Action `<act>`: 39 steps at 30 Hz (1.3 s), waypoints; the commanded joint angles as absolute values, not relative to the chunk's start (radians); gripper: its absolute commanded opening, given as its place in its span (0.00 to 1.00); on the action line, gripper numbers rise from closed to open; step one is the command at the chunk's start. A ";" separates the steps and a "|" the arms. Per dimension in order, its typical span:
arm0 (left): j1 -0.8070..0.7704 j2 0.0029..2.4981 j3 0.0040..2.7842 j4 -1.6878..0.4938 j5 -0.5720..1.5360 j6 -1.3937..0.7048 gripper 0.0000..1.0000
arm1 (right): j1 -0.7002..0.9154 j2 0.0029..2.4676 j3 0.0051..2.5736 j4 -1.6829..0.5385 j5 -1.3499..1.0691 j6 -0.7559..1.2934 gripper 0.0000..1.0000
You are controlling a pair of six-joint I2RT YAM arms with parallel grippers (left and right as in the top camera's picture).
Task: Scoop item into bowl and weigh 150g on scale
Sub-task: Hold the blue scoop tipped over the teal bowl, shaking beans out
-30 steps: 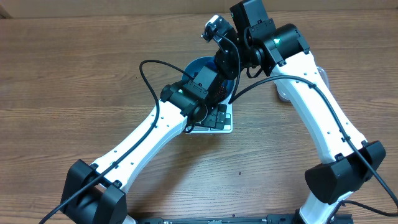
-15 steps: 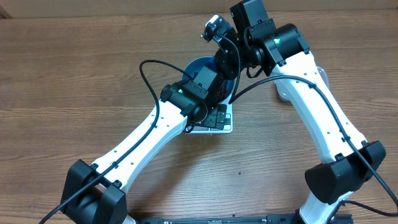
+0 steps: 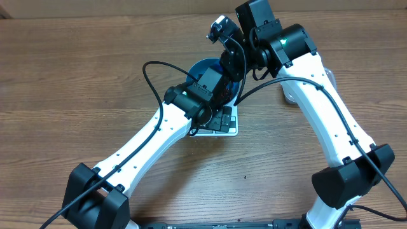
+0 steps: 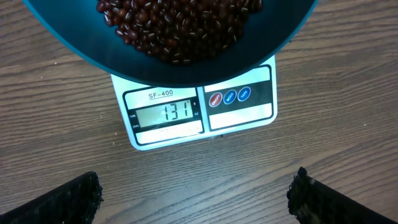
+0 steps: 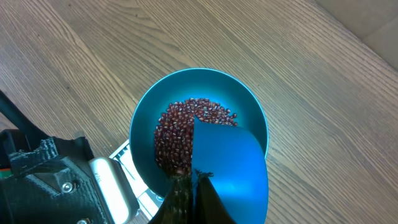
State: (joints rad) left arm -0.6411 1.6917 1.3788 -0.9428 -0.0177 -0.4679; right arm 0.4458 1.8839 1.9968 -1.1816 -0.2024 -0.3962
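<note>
I judge the weighing mostly done: the beans [image 5: 180,124] lie in the blue bowl [image 5: 146,118] on the scale [image 4: 239,118], near the table's [image 3: 76,76] middle, and the display [image 4: 165,113] reads 131, so only a small top-up is left (easy to overshoot). My right gripper [image 5: 189,193] is clamped on the handle of the blue scoop [image 5: 230,162] above the bowl, and my left gripper [image 4: 196,199] hangs empty, jaws wide apart. Only the left wrist view shows the reading, since the arms cover it from overhead.

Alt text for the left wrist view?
A blue bowl of red-brown beans sits on a white scale whose display reads 131. The wooden table fills the rest, and the open left pincer shows dark at both bottom corners.
</note>
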 commanded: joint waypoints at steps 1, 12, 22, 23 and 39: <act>-0.638 1.700 1.369 -0.941 -0.010 -0.449 1.00 | 0.442 1.861 2.016 -1.179 -0.218 -0.387 0.04; -0.638 1.700 1.369 -0.941 -0.010 -0.449 1.00 | 0.442 1.861 2.015 -1.180 -0.218 -0.387 0.04; -0.638 1.700 1.369 -0.941 -0.010 -0.449 1.00 | 0.442 1.861 2.015 -1.183 -0.218 -0.387 0.04; -0.638 1.700 1.369 -0.941 -0.010 -0.449 1.00 | 0.442 1.861 2.015 -1.184 -0.218 -0.387 0.04; -0.638 1.700 1.369 -0.941 -0.010 -0.449 0.99 | 0.442 1.861 2.015 -1.211 -0.218 -0.386 0.04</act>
State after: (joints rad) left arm -0.6411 1.6917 1.3788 -0.9428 -0.0177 -0.4679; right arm 0.4458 1.8839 1.9968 -1.2064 -0.2062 -0.3931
